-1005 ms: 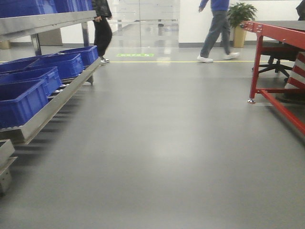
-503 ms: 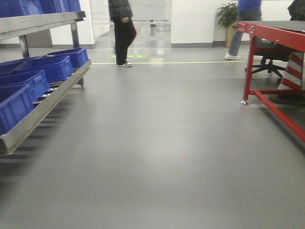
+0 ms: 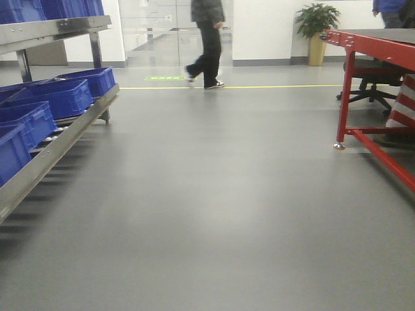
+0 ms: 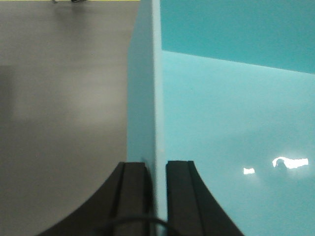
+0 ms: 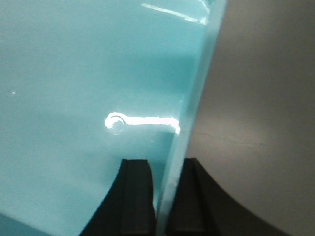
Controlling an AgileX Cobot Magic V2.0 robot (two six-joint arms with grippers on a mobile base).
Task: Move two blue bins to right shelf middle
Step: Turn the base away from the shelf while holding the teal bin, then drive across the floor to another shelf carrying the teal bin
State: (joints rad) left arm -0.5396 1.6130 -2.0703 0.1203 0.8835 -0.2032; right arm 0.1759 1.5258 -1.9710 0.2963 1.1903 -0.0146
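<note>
At bottom centre of both wrist views, the left gripper (image 4: 156, 169) and right gripper (image 5: 167, 169) each clamped a wall of the pale blue bin (image 4: 236, 123), which filled half of each frame beside grey floor (image 4: 64, 98).

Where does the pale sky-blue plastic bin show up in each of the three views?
Front view: not in it; only dark blue plastic crates on the left rack.
Left wrist: the pale sky-blue smooth-walled plastic bin fills the right half, wall gripped by the left pincer.
Right wrist: it fills the left side, wall gripped by the right pincer.
Shared landmark: the glossy grey floor, in all three.
</note>
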